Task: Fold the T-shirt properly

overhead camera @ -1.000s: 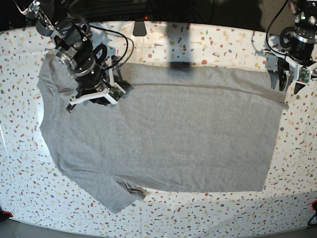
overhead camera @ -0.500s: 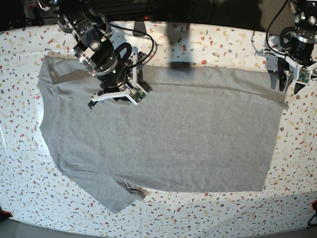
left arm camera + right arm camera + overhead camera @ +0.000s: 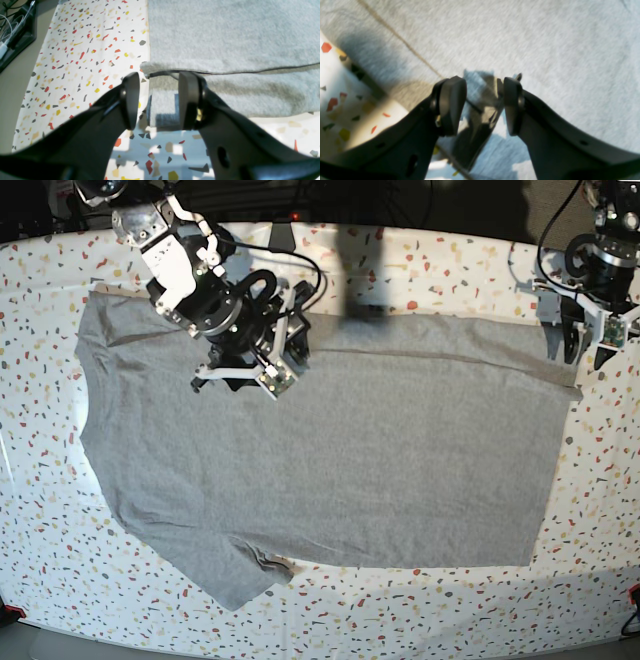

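right hand (image 3: pixel 240 375) – upper left, shifted right along the t-shirt (image 3: pixel 330 460), now spread, nothing pinched | left hand (image 3: pixel 580 345) – spread, unmoved | far-edge fold laid

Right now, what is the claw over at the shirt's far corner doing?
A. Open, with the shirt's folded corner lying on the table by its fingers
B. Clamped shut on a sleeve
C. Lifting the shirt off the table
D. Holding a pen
A. The left gripper stands open, its fingers apart, and the T-shirt has its folded corner lying on the table beside them, not lifted.
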